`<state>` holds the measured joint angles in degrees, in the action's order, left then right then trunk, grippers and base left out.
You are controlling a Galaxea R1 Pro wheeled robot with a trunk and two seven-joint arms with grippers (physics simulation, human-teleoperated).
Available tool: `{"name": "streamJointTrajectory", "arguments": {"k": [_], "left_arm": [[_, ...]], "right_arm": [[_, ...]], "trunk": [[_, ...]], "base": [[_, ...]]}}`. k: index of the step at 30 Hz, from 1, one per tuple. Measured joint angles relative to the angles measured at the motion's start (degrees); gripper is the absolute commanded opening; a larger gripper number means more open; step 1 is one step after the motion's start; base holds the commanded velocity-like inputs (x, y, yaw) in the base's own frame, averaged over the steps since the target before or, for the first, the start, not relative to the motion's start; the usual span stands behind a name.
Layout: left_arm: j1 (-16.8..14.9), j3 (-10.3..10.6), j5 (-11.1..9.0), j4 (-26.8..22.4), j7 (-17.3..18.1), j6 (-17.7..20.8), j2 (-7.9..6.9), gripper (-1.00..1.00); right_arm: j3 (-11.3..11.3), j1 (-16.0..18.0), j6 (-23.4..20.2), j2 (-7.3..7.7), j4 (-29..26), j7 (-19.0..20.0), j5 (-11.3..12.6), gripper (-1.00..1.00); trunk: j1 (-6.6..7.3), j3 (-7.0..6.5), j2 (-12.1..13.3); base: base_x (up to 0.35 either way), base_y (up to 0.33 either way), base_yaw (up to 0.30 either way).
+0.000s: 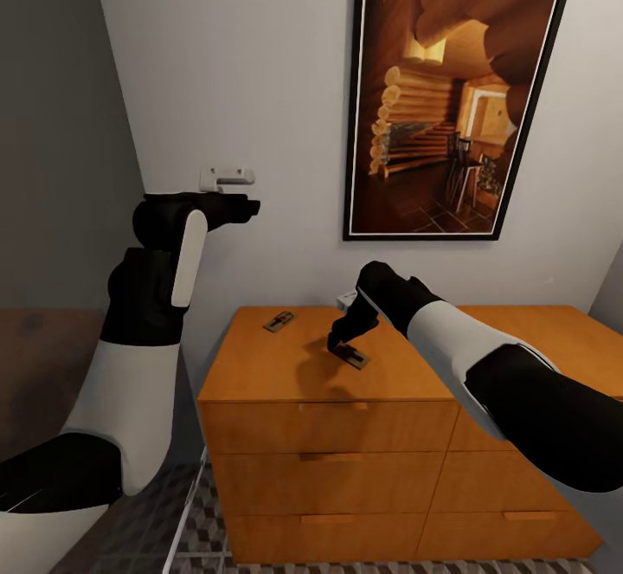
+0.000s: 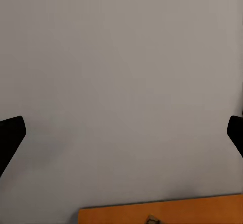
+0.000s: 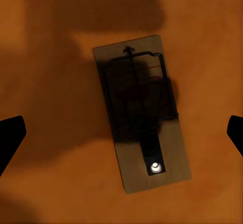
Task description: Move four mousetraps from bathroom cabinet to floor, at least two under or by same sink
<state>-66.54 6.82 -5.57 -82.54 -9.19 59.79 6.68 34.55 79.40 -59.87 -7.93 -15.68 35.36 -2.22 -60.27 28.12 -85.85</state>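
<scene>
A pale wall [image 1: 260, 63] rises behind everything, and the raised left gripper [image 1: 247, 208] points straight at it; in its wrist view the two dark fingertips [image 2: 11, 135] sit at opposite edges, wide apart with nothing between them, and a strip of orange cabinet top shows far beyond them. A framed picture of a log-cabin interior [image 1: 450, 93] hangs on that wall, above and beyond the right gripper, its top edge cut off. A small white wall fitting [image 1: 227, 177] sits just above the left gripper; what it is cannot be made out.

The cabinet [image 1: 346, 435] stands directly below the right gripper [image 1: 339, 336], its right end hidden behind the right forearm and its lowest drawers clear of the lower frame edge. A sliver of the patterned bathroom floor [image 1: 203, 531] shows at its foot.

The right gripper hangs over the cabinet top, fingers [image 3: 12, 135] spread wide and holding nothing. Straight beneath it lies the near mousetrap [image 3: 143, 113], flat on the wood and lying in the gripper's shadow, its wire bar dark and hard to trace. The far mousetrap [image 1: 279, 321] lies further back on the same top, toward the left gripper's side, too small to show detail.
</scene>
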Motion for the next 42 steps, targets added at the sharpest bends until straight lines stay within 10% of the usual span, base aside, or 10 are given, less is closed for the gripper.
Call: {"name": "streamJointTrajectory", "arguments": {"k": [42], "left_arm": [[0.2,0.0,0.0,-0.8,0.0,0.0,0.00,1.00]], "right_arm": [[0.0,0.3,0.0,0.01,0.0,0.4,-0.7,1.00]], "trunk": [[-3.30,2.69,-6.0]], "base": [[0.000,0.000,0.000]]}}
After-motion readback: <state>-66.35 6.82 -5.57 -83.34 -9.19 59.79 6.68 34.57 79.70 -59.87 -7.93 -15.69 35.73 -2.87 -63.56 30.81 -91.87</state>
